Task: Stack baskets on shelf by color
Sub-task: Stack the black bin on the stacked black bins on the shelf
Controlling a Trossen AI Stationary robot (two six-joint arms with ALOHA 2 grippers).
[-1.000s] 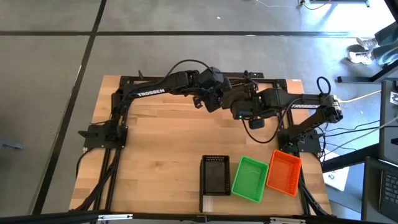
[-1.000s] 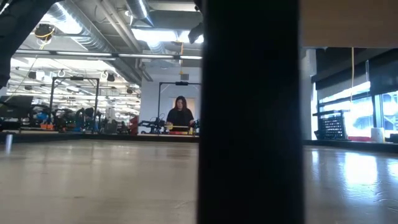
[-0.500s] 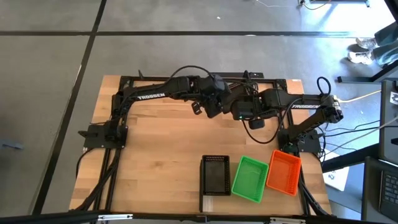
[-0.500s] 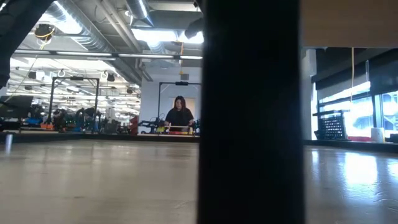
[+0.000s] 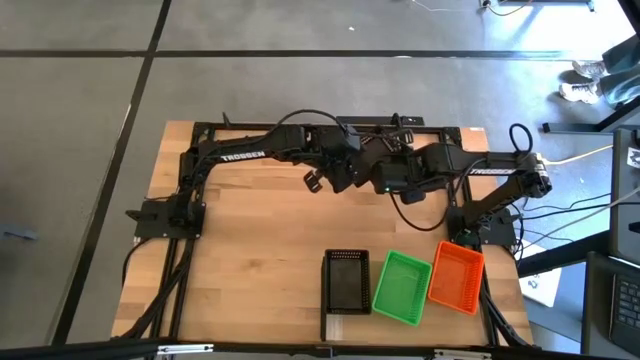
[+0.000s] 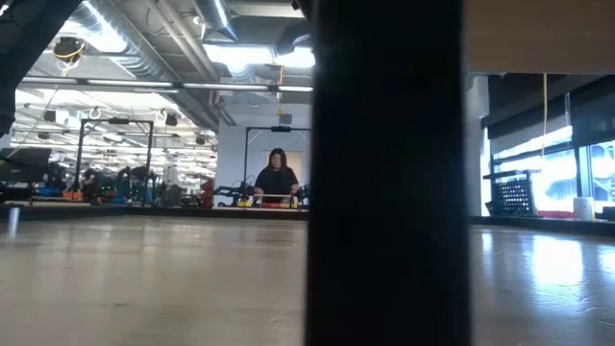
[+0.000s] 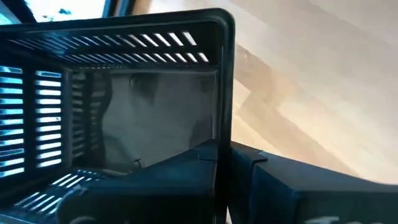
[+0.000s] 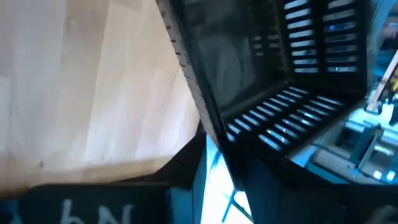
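Black basket (image 7: 124, 112) pinched by left gripper (image 7: 224, 168), right gripper (image 8: 214, 162) opened.

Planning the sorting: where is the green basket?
High view, robot's right side: the green basket lies between the black basket on the shelf and the orange basket.

Grey concrete floor (image 5: 80, 150) w/ dark seams around the wooden worktop (image 5: 260, 240). Low view: open workshop hall, ceiling ducts (image 6: 154, 58) & strip lights, benches, windows (image 6: 538, 154) at right, a person (image 6: 279, 176) standing at a far bench.
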